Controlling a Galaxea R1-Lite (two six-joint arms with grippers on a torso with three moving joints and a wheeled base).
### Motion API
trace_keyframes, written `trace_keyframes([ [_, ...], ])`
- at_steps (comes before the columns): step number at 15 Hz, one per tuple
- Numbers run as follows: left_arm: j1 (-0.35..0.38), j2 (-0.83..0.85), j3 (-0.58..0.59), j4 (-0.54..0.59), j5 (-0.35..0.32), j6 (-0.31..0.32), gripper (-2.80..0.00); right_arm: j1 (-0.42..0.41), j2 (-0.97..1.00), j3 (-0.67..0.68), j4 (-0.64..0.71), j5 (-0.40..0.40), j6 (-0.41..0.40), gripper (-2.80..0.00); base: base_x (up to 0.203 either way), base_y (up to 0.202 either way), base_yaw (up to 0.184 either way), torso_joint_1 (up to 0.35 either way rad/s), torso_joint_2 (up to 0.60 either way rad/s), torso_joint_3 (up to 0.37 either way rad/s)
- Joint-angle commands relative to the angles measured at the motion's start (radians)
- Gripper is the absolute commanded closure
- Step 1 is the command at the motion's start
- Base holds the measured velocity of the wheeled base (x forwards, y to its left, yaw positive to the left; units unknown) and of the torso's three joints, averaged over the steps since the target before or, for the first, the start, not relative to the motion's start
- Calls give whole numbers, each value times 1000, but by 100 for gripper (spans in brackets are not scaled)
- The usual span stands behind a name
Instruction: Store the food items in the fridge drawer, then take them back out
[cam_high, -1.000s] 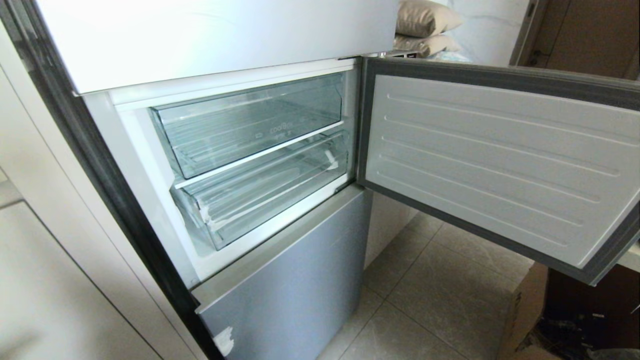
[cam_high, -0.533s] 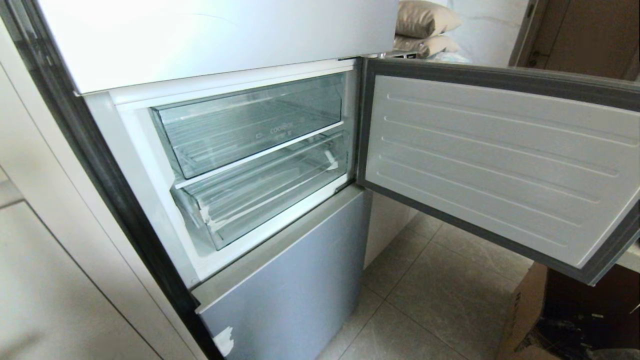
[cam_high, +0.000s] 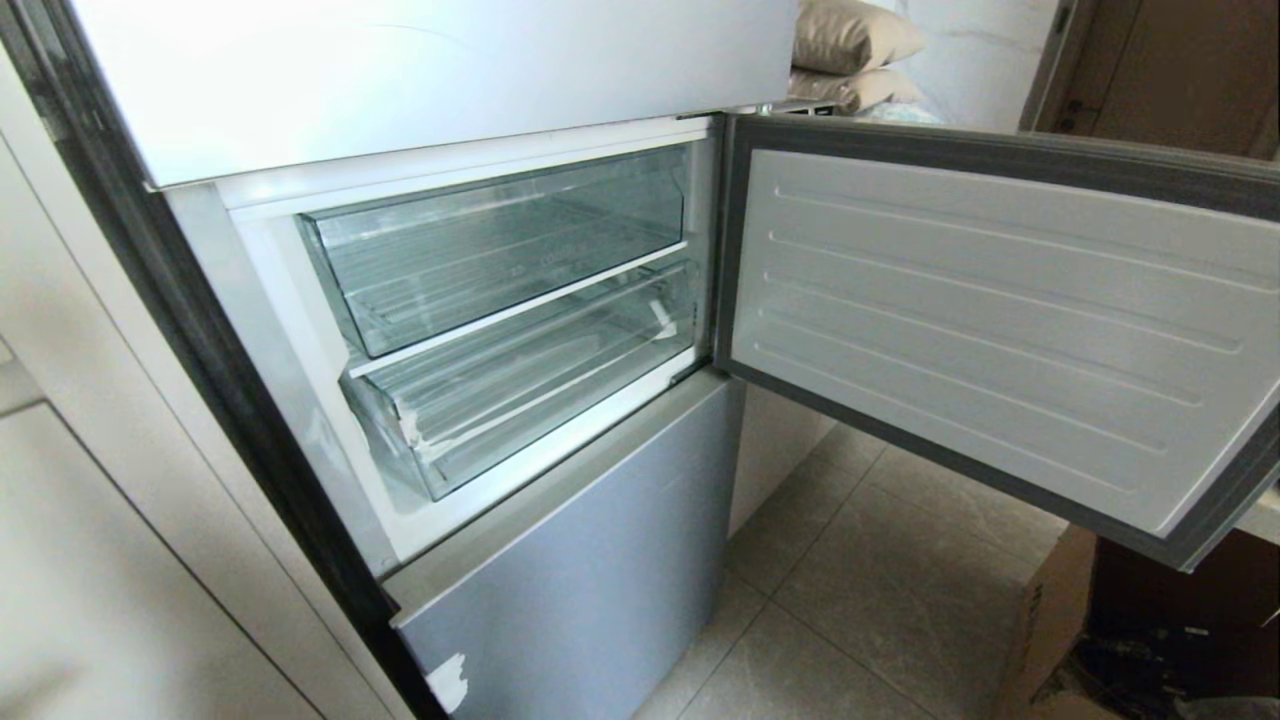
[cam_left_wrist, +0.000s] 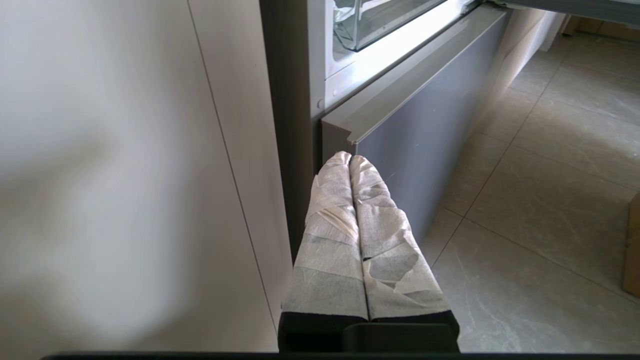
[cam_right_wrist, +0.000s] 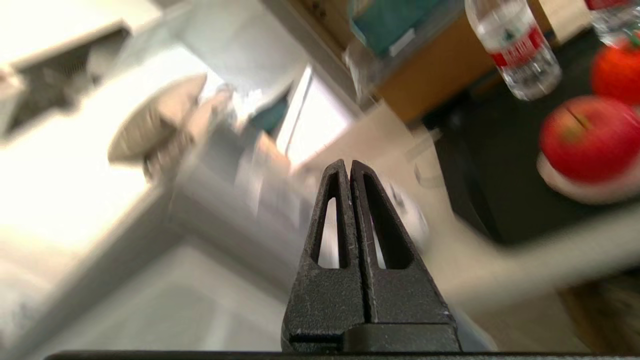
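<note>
While the drawer (cam_high: 520, 390) sits shut and empty, the closed, empty right pincer (cam_right_wrist: 350, 167) must open around the apple (cam_right_wrist: 587, 137); left pincer (cam_left_wrist: 350, 159) hangs closed.

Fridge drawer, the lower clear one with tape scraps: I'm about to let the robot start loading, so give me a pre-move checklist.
1. Grey-edged fridge door swung open: ok.
2. Shallow clear plastic fridge drawer pulled out for loading: not ok, it sits pushed in.
3. Drawer holds nothing in the way: ok, none visible.
4. Glossy red round fruit located: ok, on a dark surface beside a clear water bottle.
5. Black right gripper ready to grasp: not ok, shut and holding nothing.
6. Tape-wrapped left gripper out of the way: ok, shut, low beside the fridge.
</note>
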Motion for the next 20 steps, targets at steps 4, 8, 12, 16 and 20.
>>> trace_keyframes([
  [4,1,-2,0,0,1,0,0,-105,347,-227,-73,145,141,0,0,0,0,0,0,0],
  [8,1,0,0,0,0,0,0,-116,421,-285,-49,436,348,0,0,0,0,0,0,0],
  [12,1,0,0,0,0,0,0,-117,418,-285,-45,630,480,0,0,0,0,0,0,0],
  [16,1,0,0,0,0,0,0,-115,298,-190,-44,712,504,0,0,0,0,0,0,0],
  [20,1,0,0,0,0,0,0,-112,140,-59,-48,763,504,0,0,0,0,0,0,0],
])
